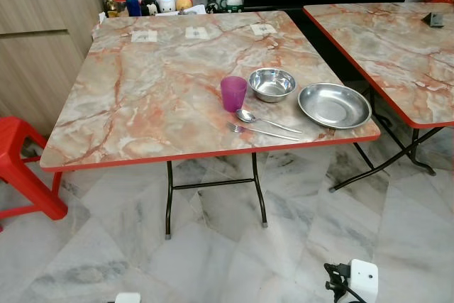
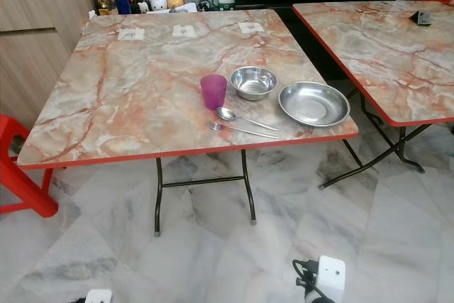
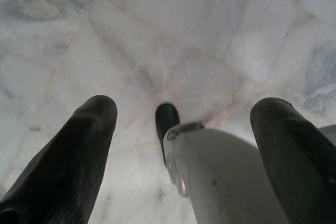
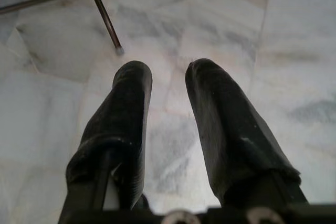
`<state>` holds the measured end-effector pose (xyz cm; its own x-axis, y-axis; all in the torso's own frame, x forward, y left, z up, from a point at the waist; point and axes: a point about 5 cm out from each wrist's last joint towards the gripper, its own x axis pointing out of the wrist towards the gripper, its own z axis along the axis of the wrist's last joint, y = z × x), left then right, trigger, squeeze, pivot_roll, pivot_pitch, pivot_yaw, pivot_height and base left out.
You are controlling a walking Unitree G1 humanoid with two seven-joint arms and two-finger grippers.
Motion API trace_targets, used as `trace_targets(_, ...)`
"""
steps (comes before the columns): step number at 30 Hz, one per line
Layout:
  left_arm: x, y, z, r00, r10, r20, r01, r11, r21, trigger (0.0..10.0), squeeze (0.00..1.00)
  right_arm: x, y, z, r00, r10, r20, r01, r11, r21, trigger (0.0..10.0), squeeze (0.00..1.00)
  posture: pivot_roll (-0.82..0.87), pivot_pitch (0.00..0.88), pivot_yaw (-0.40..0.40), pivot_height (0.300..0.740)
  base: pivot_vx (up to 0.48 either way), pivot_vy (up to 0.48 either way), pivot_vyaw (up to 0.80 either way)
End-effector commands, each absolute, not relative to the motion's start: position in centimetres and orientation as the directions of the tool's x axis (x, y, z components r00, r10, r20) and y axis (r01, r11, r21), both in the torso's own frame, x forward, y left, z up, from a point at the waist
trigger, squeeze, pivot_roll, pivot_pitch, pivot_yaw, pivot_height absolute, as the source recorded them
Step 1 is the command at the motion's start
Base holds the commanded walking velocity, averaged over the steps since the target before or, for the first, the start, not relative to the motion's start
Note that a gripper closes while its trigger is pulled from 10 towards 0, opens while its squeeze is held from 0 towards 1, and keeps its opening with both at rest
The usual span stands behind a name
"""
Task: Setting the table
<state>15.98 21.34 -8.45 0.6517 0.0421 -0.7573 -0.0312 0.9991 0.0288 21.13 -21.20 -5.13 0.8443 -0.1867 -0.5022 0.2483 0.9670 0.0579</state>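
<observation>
near the table [image 1: 142, 104] edge, plate [image 1: 334, 105] and fork [image 1: 261, 131].

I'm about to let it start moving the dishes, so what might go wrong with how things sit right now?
The steel plate lies close to the table's red edge at the near right corner; a clumsy nudge might slide it off. The fork and spoon lie flat and thin, likely hard to pinch. The purple cup stands beside the steel bowl, so fingers may bump one.
</observation>
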Motion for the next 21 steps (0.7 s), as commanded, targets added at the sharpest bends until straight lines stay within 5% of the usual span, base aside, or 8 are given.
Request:
trace_targets(1,14.4,21.4,-9.1,0.614,0.054,-0.787,-0.049,0.998,0.031,10.0,0.00,20.8,-21.4,-5.1,0.849,-0.210,-0.485,0.269,0.962,0.054,10.0,0.00,0.03,0.115,-0.024,0.740,0.000,0.000,0.00)
trace_targets(8,13.1,21.7,-9.6,0.578,0.071,-0.813,-0.079,0.996,0.031,10.0,0.00,20.7,-21.3,-5.1,0.851,-0.232,-0.471,0.294,0.954,0.061,10.0,0.00,0.03,0.073,-0.020,0.740,0.000,0.000,0.00)
trace_targets(10,13.0,21.8,-9.6,0.573,0.074,-0.816,-0.082,0.996,0.032,10.0,0.00,23.2,-25.0,0.4,0.953,-0.281,-0.114,0.288,0.957,0.046,10.0,0.00,0.02,0.049,-0.013,0.740,0.000,0.000,0.00)
trace_targets(12,12.8,21.9,-9.7,0.565,0.075,-0.822,-0.080,0.996,0.036,10.0,0.00,23.3,-25.8,2.6,0.956,-0.293,0.004,0.292,0.956,0.038,10.0,0.00,0.01,0.035,-0.010,0.740,0.000,0.000,0.00)
trace_targets(21,12.3,22.9,-9.6,0.554,0.092,-0.827,-0.091,0.995,0.049,10.0,0.00,22.8,-26.1,4.1,0.942,-0.324,0.088,0.322,0.946,0.031,10.0,0.00,-0.01,0.000,0.002,0.740,0.000,0.000,0.00)
